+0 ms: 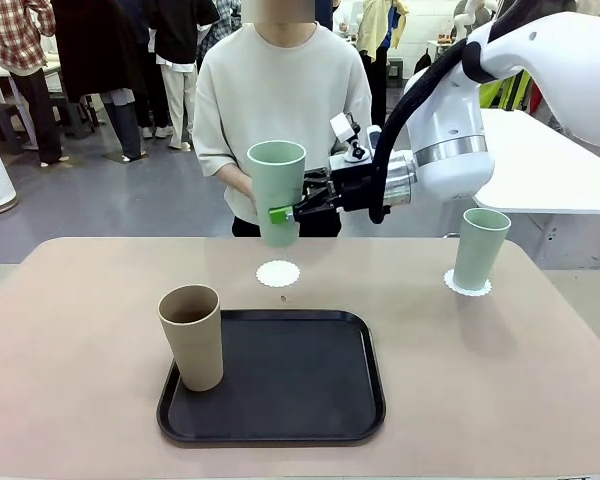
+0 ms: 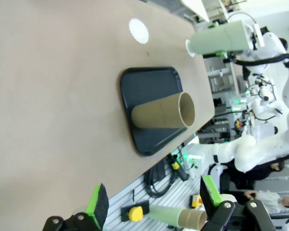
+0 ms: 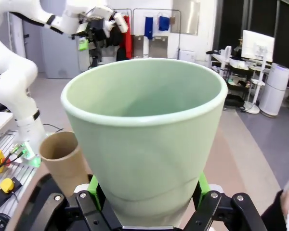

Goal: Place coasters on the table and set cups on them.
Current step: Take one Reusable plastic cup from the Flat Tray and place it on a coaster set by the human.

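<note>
Front view: the right gripper [image 1: 292,212] is clamped on a mint cup [image 1: 277,185], held upright in the air above and just behind the bare coaster [image 1: 278,273] at mid-tabletop [image 1: 80,330]. A second mint cup [image 1: 480,248] stands on its own coaster [image 1: 467,288] at the right. The tan cup [image 1: 192,335] stands upright at the left edge of the tray [image 1: 280,420].

Left wrist view: the left gripper [image 2: 154,199] is seen with fingers wide apart and nothing between them, well clear of the tan cup [image 2: 161,114] on the tray [image 2: 149,82]. The bare coaster [image 2: 138,30] lies beyond the tray.

Right wrist view: the mint cup [image 3: 144,144] is pinched low on its wall between the green pads [image 3: 92,185]. The tan cup [image 3: 62,159] is seen behind it.

Handling, judged: the cups look light, stiff and matte, so little slip is expected. The taper suggests that a side grip across the lower wall is best, as used here. The coasters look paper-thin and easily shifted, so a straight, gentle descent is advised.
</note>
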